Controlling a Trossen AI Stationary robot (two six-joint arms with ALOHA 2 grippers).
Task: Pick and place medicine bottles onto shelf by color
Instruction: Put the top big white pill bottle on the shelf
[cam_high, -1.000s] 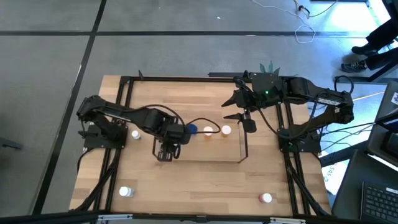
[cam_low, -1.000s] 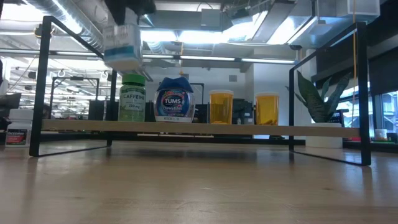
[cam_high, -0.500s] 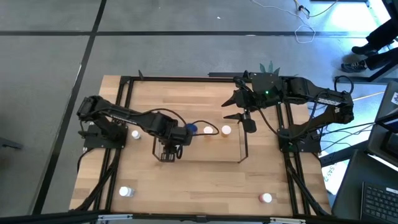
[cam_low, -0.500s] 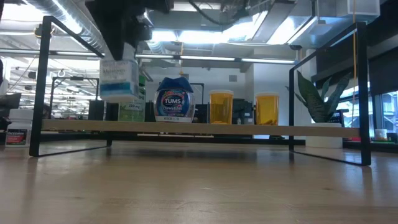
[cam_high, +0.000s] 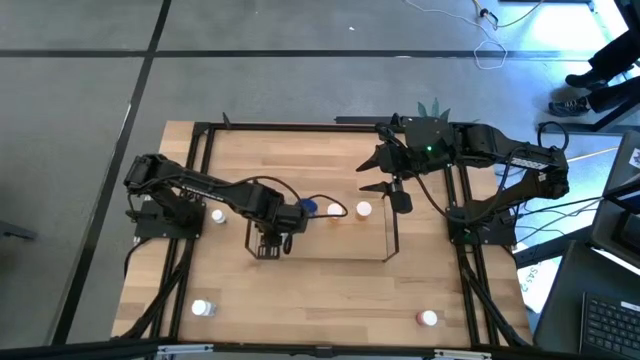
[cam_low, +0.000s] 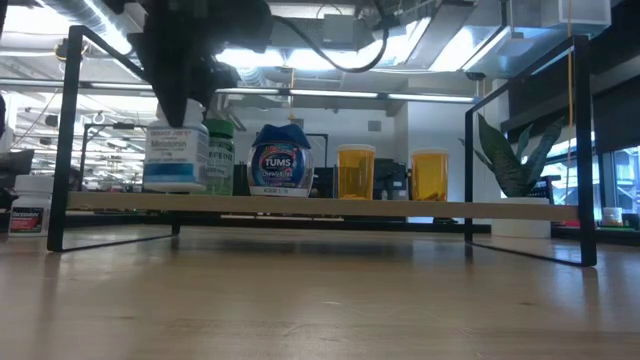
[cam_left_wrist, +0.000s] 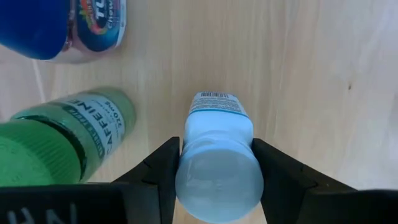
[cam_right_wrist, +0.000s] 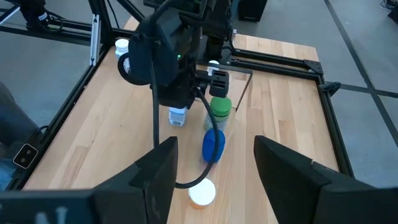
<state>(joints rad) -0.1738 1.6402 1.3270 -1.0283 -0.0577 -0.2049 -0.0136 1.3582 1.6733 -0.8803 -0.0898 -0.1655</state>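
My left gripper is shut on a white-capped bottle with a pale blue label, held upright over the left end of the shelf. Standing on the shelf board are a green-capped bottle, a blue-capped bottle and two orange bottles. The held bottle hangs beside the green one, on the near side. My right gripper waits open, high above the shelf's far right end. My left gripper pinches the white-capped bottle just below its cap, one finger on each side. The fingers come from above, pointing down. The bottle is upright, with its base at the shelf board or just above it; I cannot tell which.
Off the shelf, a white-capped bottle stands by the left arm's base, another at the near left, and a pink-red-capped one at the near right. A potted plant stands at the far right. A black frame edges the table.
My left gripper has gone down with the white-capped bottle, from well above the shelf to about the level of the bottles standing there, and a little toward the shelf's left end. The bottle has stayed upright in the hold.
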